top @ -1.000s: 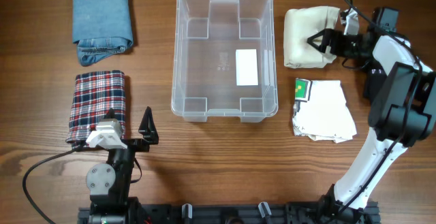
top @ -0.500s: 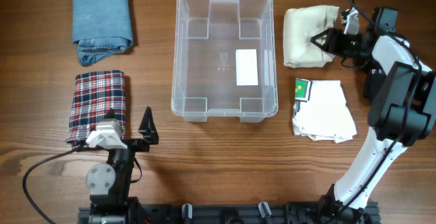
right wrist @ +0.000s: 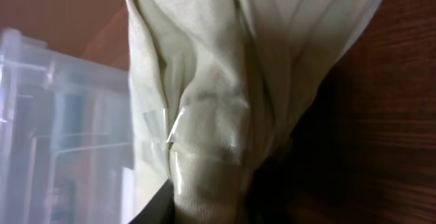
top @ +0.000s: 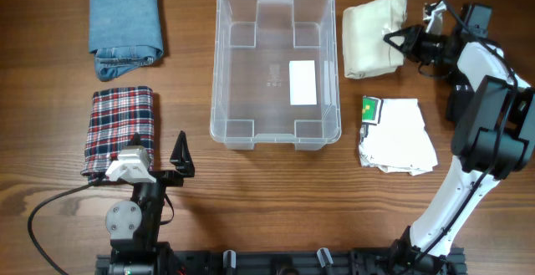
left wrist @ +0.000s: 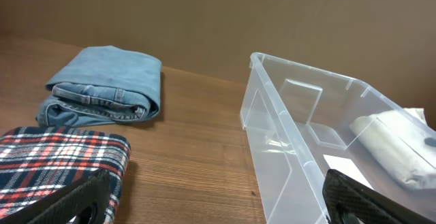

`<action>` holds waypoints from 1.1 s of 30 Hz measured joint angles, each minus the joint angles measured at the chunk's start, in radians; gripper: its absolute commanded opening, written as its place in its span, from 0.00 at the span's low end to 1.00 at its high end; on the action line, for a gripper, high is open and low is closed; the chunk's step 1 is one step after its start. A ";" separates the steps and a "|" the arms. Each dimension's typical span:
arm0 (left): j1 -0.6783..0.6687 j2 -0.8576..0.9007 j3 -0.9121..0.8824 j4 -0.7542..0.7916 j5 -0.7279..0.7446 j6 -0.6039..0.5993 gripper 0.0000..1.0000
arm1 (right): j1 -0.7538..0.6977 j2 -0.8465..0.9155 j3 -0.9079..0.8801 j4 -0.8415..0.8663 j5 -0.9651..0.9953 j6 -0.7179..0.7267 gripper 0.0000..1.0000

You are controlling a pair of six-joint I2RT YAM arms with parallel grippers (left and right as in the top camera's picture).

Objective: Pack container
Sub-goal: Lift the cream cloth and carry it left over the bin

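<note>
At the far left the folded jeans and, below them, the folded plaid shirt lie where they lay a second ago. The left gripper rests at the plaid shirt's near edge, unmoved, its jaws spread wide; in the left wrist view its two fingertips stand at opposite bottom corners of the picture.

The container sits in the middle of the table with nothing inside it, its white label on the right part of the base. It has not shifted.

The change is just to its right. The cream folded garment has slid up and a little towards the container, and now lies just beside its right rim. The right gripper has moved with it and is clamped on the garment's right edge; the right wrist view shows the cloth bunched between the dark fingers.

Below, the white folded garment with a green tag lies as before.
</note>
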 measured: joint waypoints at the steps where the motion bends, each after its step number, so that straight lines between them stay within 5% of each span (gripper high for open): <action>1: 0.000 0.000 0.000 0.000 0.000 0.000 1.00 | 0.000 -0.001 0.003 0.000 -0.005 0.012 0.17; 8: 0.000 0.000 0.000 0.000 0.000 0.000 1.00 | 0.000 -0.076 0.004 -0.008 -0.005 0.065 0.11; 22: 0.000 0.000 0.000 0.000 0.000 0.000 1.00 | 0.017 -0.548 0.007 -0.060 -0.092 0.250 0.04; 33: 0.000 0.000 0.000 0.000 0.000 0.000 1.00 | 0.360 -0.611 0.010 -0.189 0.107 0.424 0.04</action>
